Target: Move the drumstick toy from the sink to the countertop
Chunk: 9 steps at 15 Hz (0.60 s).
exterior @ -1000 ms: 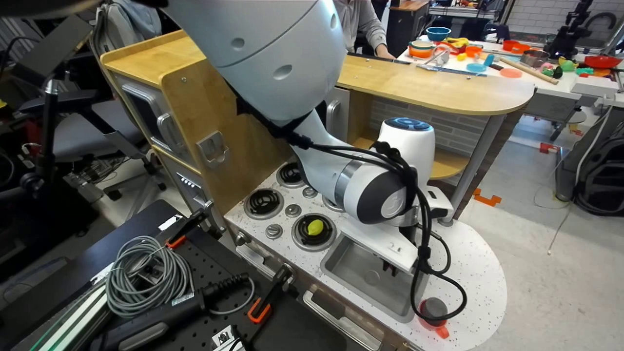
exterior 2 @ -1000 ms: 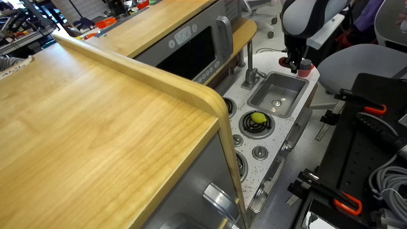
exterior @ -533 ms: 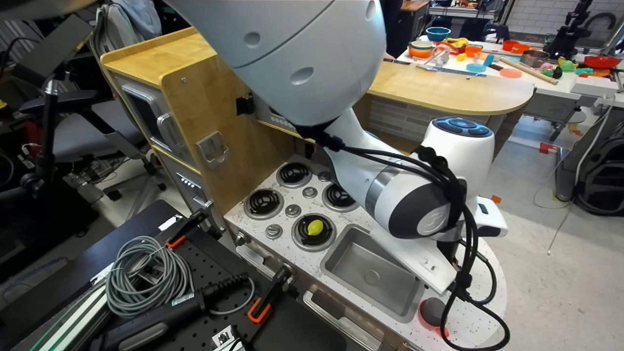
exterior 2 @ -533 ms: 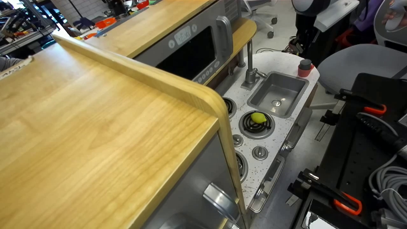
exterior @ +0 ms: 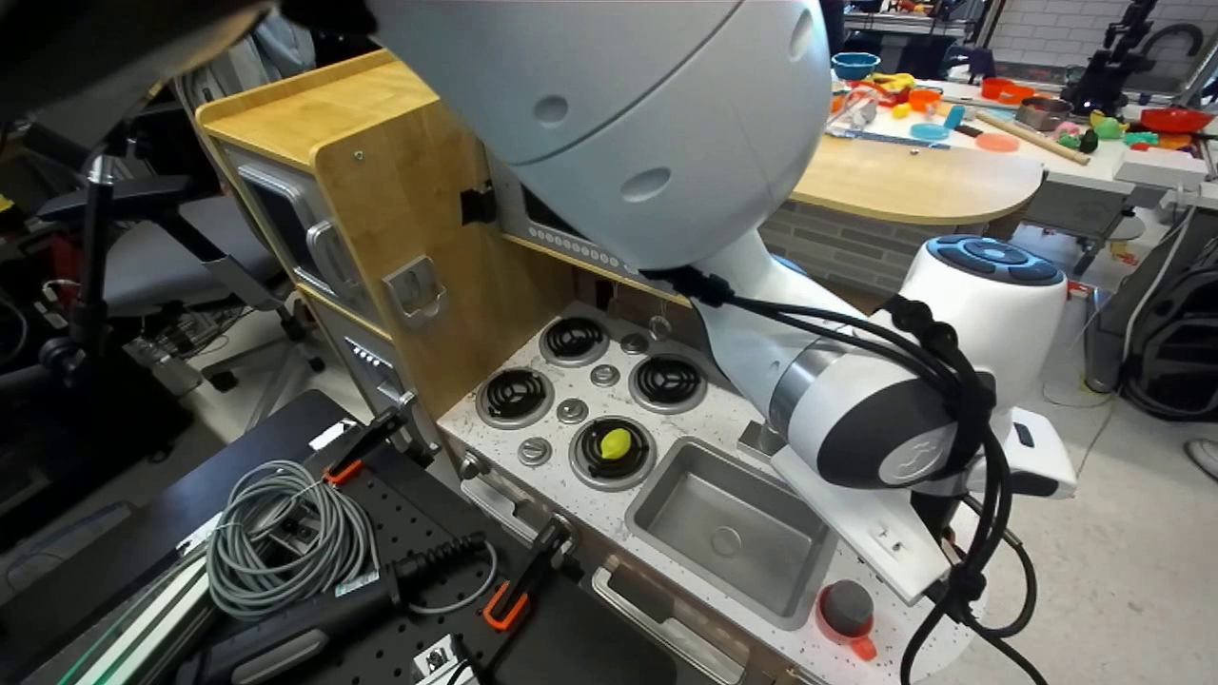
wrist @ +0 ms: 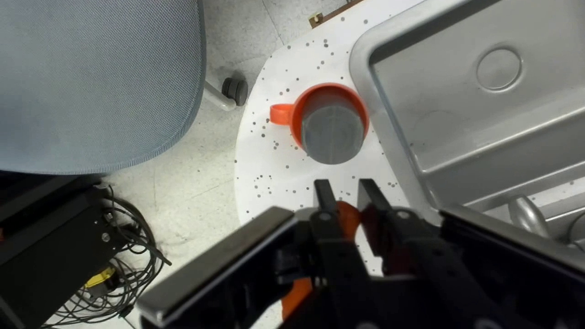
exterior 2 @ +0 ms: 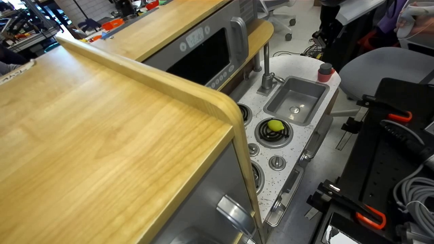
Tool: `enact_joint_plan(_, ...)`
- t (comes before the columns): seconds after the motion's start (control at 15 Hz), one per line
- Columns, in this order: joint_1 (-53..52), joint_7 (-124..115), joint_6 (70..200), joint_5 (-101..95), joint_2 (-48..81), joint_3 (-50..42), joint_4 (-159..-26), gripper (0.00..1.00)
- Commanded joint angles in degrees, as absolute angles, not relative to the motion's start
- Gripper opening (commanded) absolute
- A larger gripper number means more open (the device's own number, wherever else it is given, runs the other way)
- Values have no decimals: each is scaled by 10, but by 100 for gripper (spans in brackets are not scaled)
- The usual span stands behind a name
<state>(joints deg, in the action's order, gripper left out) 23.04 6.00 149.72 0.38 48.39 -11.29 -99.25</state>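
The drumstick toy (wrist: pixel 348 220) shows as an orange-red piece between my fingers in the wrist view, mostly hidden by them. My gripper (wrist: pixel 344 183) is shut on it, the fingertips a little apart. The gripper also shows small and dark in an exterior view (exterior 2: pixel 319 40), past the countertop's rounded end. The white speckled countertop (wrist: pixel 274 169) lies below the fingers in the wrist view. The grey sink (exterior 2: pixel 303 98) has a bare basin floor in both exterior views; in the wrist view the sink (wrist: pixel 448 100) is to the right.
A red mug with a dark grey cup in it (wrist: pixel 332 132) stands beside the sink, ahead of my fingertips. A lemon toy (exterior 2: pixel 275 125) lies on a burner. A grey faucet (exterior 2: pixel 268 81) rises beside the sink. A chair (wrist: pixel 100 82) stands near the rounded end.
The arm has swung from over the sink area toward and past the countertop's rounded end. More of the sink and mug now shows. The red piece at the gripper no longer shows clearly outside.
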Motion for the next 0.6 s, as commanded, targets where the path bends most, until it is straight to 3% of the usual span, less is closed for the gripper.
enact_joint_plan(0.0, 244, 43, 1478, 19, 524, -112, -932, 5)
enact_joint_plan(0.53, 251, 14, 1444, 16, 602, -115, -831, 5)
